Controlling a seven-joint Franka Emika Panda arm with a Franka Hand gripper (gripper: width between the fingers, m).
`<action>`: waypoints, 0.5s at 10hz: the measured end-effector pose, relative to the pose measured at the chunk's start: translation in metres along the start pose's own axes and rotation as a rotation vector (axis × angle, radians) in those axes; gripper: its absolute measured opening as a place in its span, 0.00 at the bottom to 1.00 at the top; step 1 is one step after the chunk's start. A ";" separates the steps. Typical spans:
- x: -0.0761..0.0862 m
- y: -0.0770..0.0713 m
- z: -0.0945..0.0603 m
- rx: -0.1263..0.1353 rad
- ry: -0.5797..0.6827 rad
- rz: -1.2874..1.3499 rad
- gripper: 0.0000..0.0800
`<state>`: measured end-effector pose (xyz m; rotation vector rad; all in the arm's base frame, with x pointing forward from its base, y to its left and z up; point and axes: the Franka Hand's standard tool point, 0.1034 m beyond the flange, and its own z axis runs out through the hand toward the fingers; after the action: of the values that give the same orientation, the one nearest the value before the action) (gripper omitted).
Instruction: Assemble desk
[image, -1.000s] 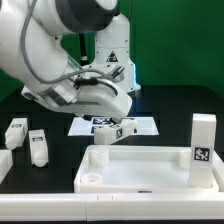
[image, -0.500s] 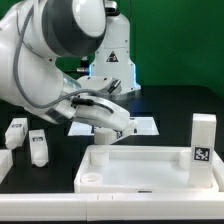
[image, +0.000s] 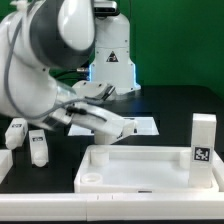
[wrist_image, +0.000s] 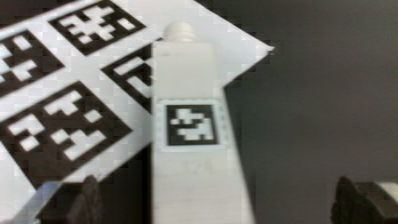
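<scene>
The desk top (image: 140, 172), a white rimmed tray, lies at the front of the exterior view. One white leg block (image: 203, 140) stands upright at its right end, showing a tag. Two more legs (image: 15, 132) (image: 38, 147) lie at the exterior view's left. In the wrist view a fourth leg (wrist_image: 191, 120) with a square tag lies partly on the marker board (wrist_image: 71, 90). My gripper (wrist_image: 221, 205) is open, with one dark finger on each side of this leg and not touching it. In the exterior view my gripper (image: 124, 130) hangs low over the marker board and hides that leg.
The marker board (image: 146, 125) lies on the black table behind the desk top. A white stand with a tag (image: 112, 62) sits at the back. My arm's bulk (image: 45, 70) fills the exterior view's left half above the two lying legs.
My arm has swung toward the exterior view's left and tilted. The gripper has come down over the leg on the marker board, which now hides behind it in the exterior view.
</scene>
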<state>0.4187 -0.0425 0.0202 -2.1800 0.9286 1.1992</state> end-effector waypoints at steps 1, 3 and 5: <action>0.003 0.000 0.005 -0.005 0.008 0.000 0.81; 0.007 0.002 0.016 -0.025 0.045 0.001 0.81; 0.007 -0.001 0.018 -0.031 0.058 -0.003 0.81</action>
<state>0.4125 -0.0320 0.0047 -2.2508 0.9353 1.1622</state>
